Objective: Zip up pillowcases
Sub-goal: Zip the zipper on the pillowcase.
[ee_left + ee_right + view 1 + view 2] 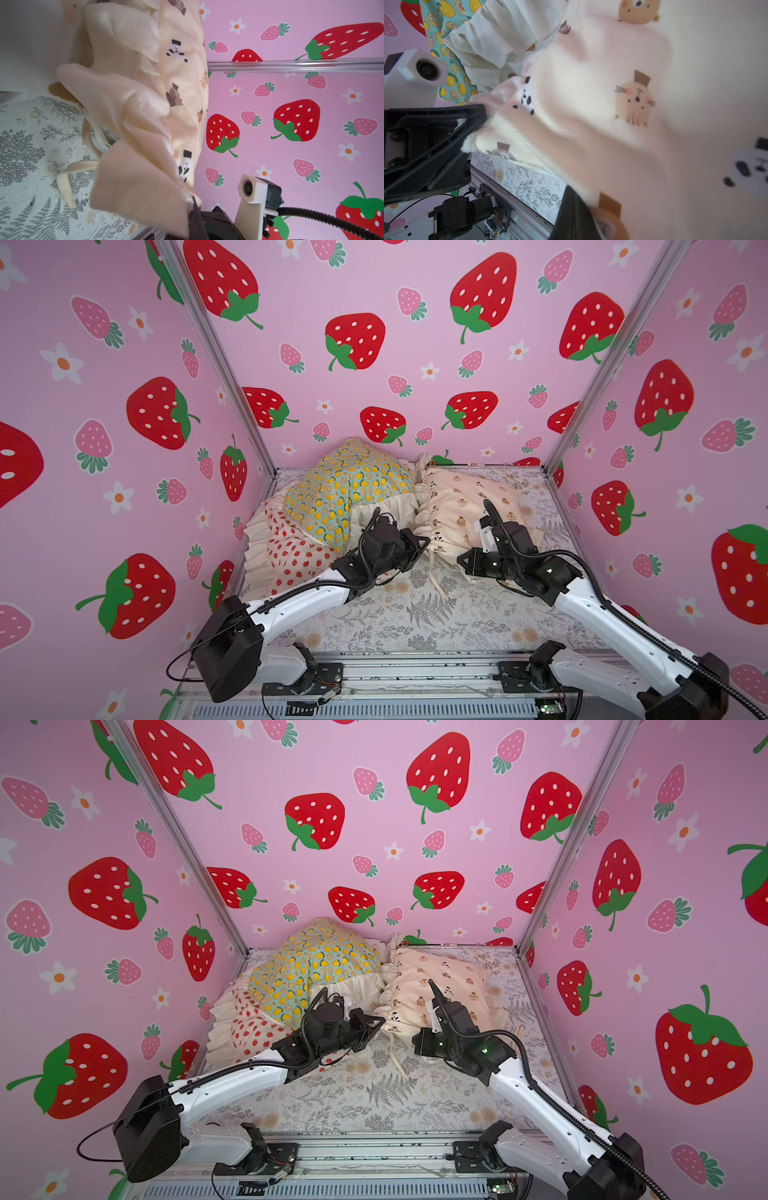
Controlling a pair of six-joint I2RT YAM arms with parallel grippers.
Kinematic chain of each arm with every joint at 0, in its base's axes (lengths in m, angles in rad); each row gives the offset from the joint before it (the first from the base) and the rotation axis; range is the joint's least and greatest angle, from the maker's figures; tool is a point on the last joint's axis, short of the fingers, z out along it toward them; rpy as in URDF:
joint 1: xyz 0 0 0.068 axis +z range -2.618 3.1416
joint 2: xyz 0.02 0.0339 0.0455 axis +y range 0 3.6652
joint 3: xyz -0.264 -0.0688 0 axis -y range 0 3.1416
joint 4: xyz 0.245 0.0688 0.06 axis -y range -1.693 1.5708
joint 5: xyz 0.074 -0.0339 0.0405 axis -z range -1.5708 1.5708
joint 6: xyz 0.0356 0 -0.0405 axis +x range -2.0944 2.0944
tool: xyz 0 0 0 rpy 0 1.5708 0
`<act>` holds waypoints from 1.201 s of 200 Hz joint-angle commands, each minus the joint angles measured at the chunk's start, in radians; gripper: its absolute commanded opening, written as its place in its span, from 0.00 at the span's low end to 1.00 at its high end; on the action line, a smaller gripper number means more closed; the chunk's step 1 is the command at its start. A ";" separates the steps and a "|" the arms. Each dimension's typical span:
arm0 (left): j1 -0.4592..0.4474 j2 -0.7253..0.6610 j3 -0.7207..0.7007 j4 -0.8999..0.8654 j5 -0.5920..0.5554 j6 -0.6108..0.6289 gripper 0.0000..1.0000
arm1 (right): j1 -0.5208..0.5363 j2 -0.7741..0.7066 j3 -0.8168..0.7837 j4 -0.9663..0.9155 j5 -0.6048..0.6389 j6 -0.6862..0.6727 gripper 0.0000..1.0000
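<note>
The cream pillowcase with small bears [457, 497] [428, 977] lies at the back right in both top views. My left gripper [424, 545] [194, 207] is shut on the ruffle [135, 176] at its near left corner. The right wrist view also shows that gripper [479, 116] pinching the corner. My right gripper [461, 559] [571, 216] is shut at the case's near edge, with the fabric [591, 135] draped over its fingers. No zipper shows. The mint lemon pillowcase [353, 485] rests on the strawberry pillowcase [286, 551] at the back left.
The grey fern-print sheet [415, 614] covers the table. Cream ties [436, 580] trail from the bear case onto it. Pink strawberry walls [374, 344] enclose three sides. A metal rail [415, 672] with the arm bases runs along the front.
</note>
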 commanded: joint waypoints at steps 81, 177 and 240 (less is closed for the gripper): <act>0.142 -0.057 0.019 -0.014 -0.020 0.054 0.00 | -0.009 0.023 0.033 -0.272 0.006 -0.064 0.00; 0.289 -0.048 0.097 -0.080 0.018 0.140 0.00 | -0.196 -0.091 -0.103 -0.386 0.045 -0.035 0.00; 0.372 -0.040 0.106 -0.105 0.062 0.168 0.00 | -0.348 -0.227 -0.150 -0.455 0.116 -0.016 0.00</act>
